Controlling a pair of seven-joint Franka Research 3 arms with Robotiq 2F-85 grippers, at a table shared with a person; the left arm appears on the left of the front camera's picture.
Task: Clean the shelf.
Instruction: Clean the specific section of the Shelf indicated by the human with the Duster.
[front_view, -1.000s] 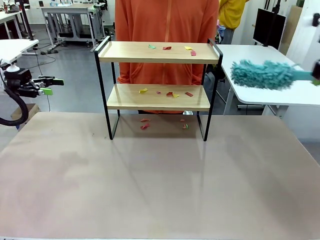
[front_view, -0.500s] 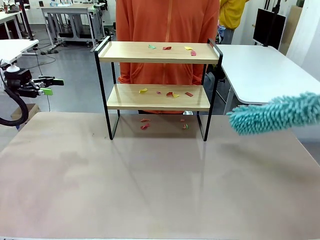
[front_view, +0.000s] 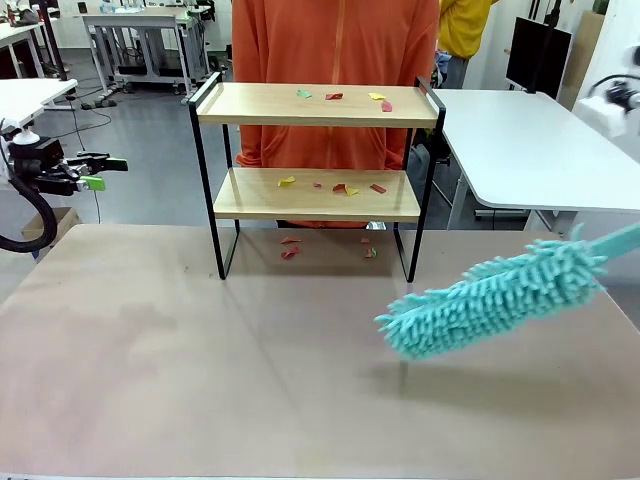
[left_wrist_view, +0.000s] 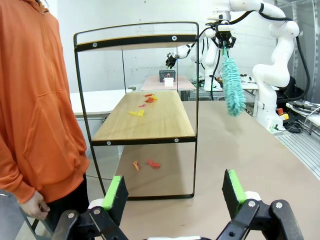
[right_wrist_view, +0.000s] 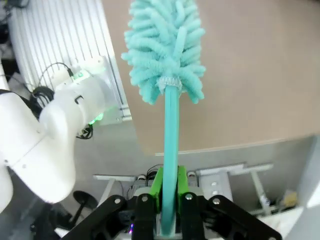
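The shelf (front_view: 316, 195) stands at the far middle of the table, and the left wrist view looks along it from one end (left_wrist_view: 145, 117). Coloured paper scraps (front_view: 340, 97) lie on its top board, more on the lower board (front_view: 335, 186) and on the table under it (front_view: 290, 248). A teal fluffy duster (front_view: 490, 300) hangs tilted above the table, right of and nearer than the shelf. My right gripper (right_wrist_view: 168, 182) is shut on its handle, with the duster head (right_wrist_view: 165, 45) ahead. My left gripper (front_view: 98, 172) stands open and empty off the table's left side, its fingers (left_wrist_view: 116, 192) pointing at the shelf.
A person in an orange top (front_view: 335, 40) stands close behind the shelf, one hand (left_wrist_view: 32, 207) hanging low. White tables (front_view: 530, 140) stand to the right and far left. The near half of the brown table (front_view: 250, 380) is bare.
The duster has swung down and left, from beside the shelf's top at the right to low over the table in front of the shelf's right side. The left arm has not moved.
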